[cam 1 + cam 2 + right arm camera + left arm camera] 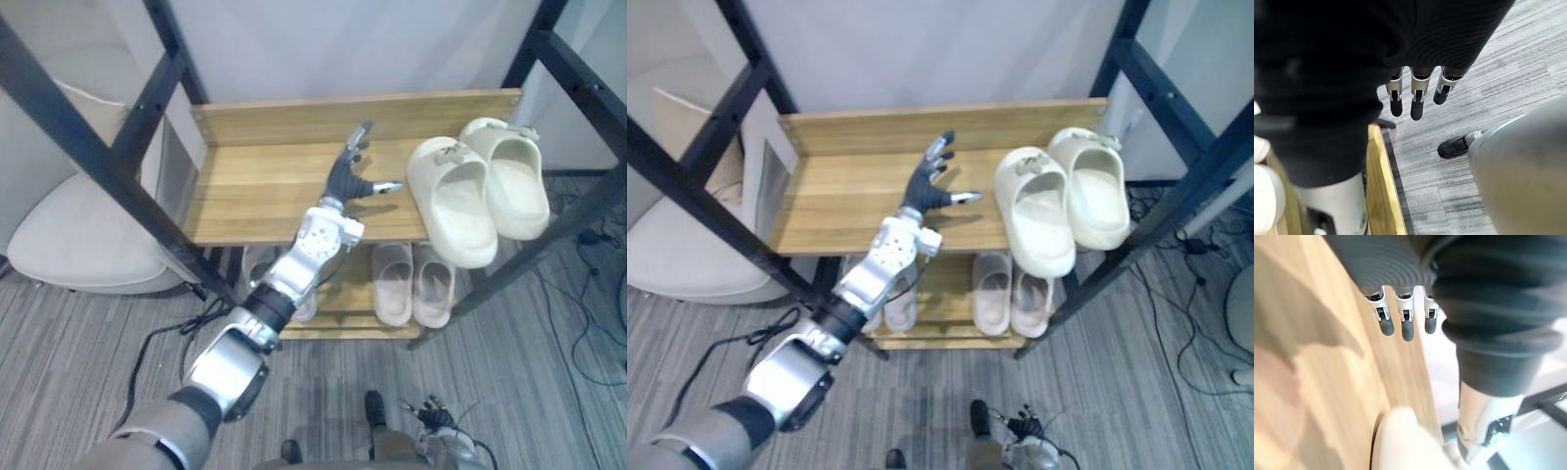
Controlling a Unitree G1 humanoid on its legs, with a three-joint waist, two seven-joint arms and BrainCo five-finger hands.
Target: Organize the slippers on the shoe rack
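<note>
Left hand (pixel 351 176) spread over shelf (pixel 255 186); cream slippers (pixel 456 201) just to its right

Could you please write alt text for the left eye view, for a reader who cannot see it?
The robot's left hand reaches, fingers straight, over the wooden top shelf of a shoe rack, just left of a pair of cream slippers at the shelf's right end. A second pair of slippers sits on the lower shelf.
</note>
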